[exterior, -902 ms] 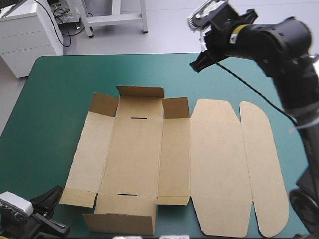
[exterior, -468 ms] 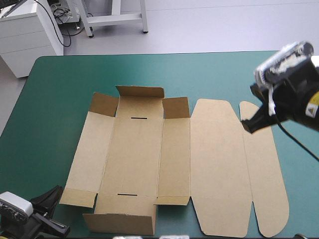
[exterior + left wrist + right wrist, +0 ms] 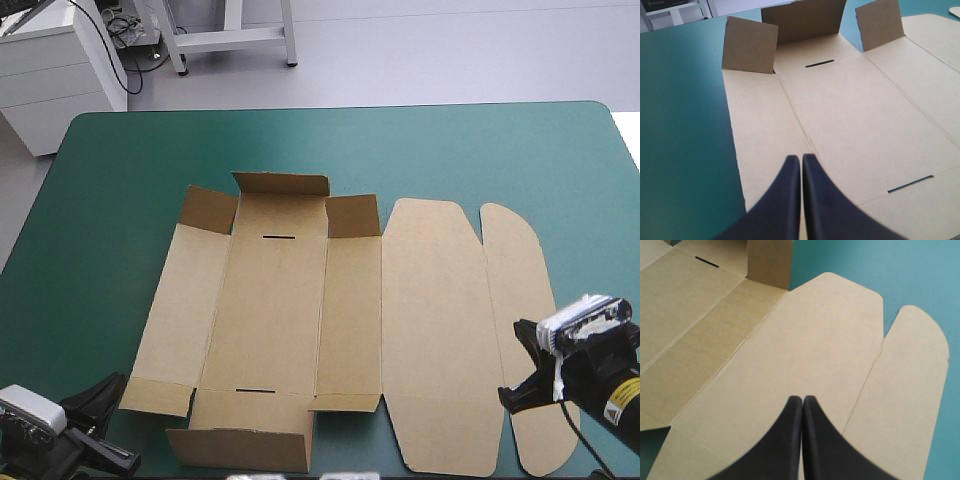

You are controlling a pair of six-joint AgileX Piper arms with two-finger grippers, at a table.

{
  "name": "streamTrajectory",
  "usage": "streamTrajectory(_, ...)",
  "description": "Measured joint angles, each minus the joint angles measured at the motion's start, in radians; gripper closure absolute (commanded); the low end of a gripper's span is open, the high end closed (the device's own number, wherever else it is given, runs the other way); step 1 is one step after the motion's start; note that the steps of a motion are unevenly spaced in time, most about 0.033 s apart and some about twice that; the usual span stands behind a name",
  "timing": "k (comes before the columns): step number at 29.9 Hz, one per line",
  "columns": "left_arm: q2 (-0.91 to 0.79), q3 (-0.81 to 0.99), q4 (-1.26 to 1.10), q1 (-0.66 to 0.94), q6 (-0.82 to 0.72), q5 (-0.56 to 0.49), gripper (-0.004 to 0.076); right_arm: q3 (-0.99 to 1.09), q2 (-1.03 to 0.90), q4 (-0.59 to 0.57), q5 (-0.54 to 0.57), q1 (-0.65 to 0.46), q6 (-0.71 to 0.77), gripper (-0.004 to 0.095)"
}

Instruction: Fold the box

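— Teal-green table spread wide; on its middle, brown box, mostly flat, end flaps half up, lid panels out toward the right.
— Probably best to raise long walls first, crease on the scores, then tuck. Nothing inside yet.
— Pressed together and empty: left gripper by the near-left corner, right gripper above the lid's outer part.

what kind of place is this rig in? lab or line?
Probably a robot lab bench, not a line: one table with a teal-green cover, a single brown box sheet lying mostly flat, and the left gripper and right gripper poised at its near side.
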Motion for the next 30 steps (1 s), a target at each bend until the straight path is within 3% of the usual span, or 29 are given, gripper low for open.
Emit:
streamTrajectory(12,0.000,0.000,0.000,0.000,0.000,0.000,0.0730,0.270,-0.289,0.029,-0.068,0.000,0.052,0.0924)
streamTrajectory(16,0.000,0.000,0.000,0.000,0.000,0.000,0.0688,0.309,-0.354,0.055,-0.088,0.000,0.055,0.0924)
streamTrajectory(19,0.000,0.000,0.000,0.000,0.000,0.000,0.0567,0.311,-0.378,0.057,-0.095,0.000,0.058,0.0924)
streamTrajectory(22,0.000,0.000,0.000,0.000,0.001,0.000,0.0381,0.311,-0.381,0.060,-0.100,0.000,0.059,0.0924)
streamTrajectory(23,0.000,0.000,0.000,0.000,0.001,0.000,0.0262,0.311,-0.381,0.060,-0.100,0.000,0.059,0.0924)
streamTrajectory(25,0.000,0.000,-0.001,0.000,0.001,0.000,0.0152,0.311,-0.381,0.060,-0.100,0.000,0.059,0.0924)
streamTrajectory(27,0.000,0.000,-0.005,0.000,0.001,0.000,0.0098,0.311,-0.381,0.060,-0.100,0.000,0.059,0.0924)
streamTrajectory(30,0.000,0.000,-0.025,0.000,-0.002,0.000,0.0108,0.311,-0.381,0.061,-0.100,0.000,0.059,0.0924)
